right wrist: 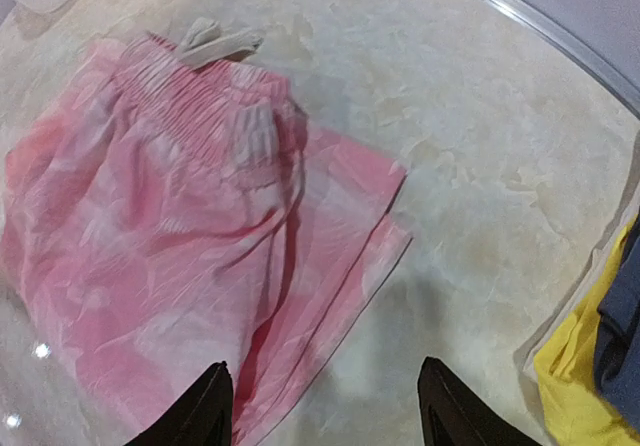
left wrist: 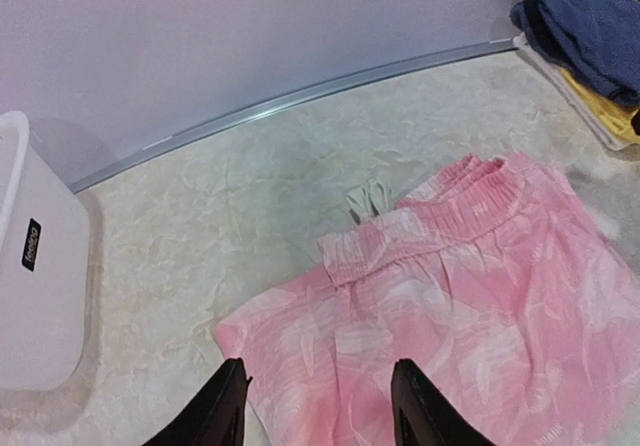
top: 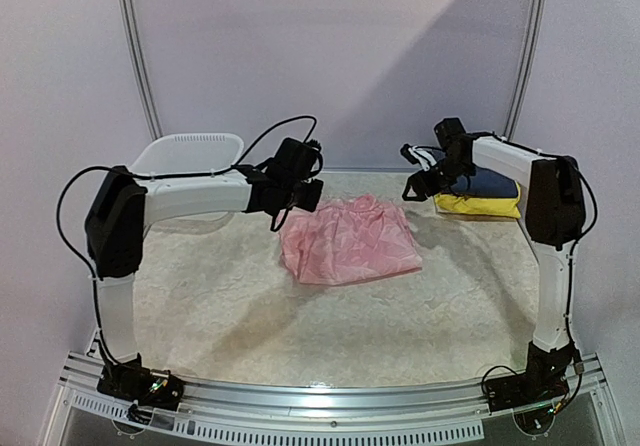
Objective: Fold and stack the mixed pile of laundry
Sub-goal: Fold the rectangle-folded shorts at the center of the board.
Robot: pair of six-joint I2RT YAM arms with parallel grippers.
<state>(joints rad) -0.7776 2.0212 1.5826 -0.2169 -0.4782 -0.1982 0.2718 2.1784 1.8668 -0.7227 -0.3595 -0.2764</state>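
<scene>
The pink garment [top: 348,239] [left wrist: 450,306] [right wrist: 180,236] is laid out flat and crinkled at the middle of the counter [top: 300,316], nearer the far edge than the near one. Its gathered waistband is turned toward the far edge, and a white drawstring [left wrist: 368,201] [right wrist: 215,38] is seen lying on the counter just beyond it. 3 more garments are stacked at the far right corner: the navy one [top: 495,183] [left wrist: 590,26] is set on top of the yellow one [top: 478,206] [right wrist: 575,386], and the yellow one on top of a whitish one. The left jaws are held open above the pink garment's left part, nothing gripped between the 2 fingers. The right jaws are likewise held open and empty, over the garment's right edge. A white basket [top: 190,156] [left wrist: 35,266] is placed at the far left corner.
</scene>
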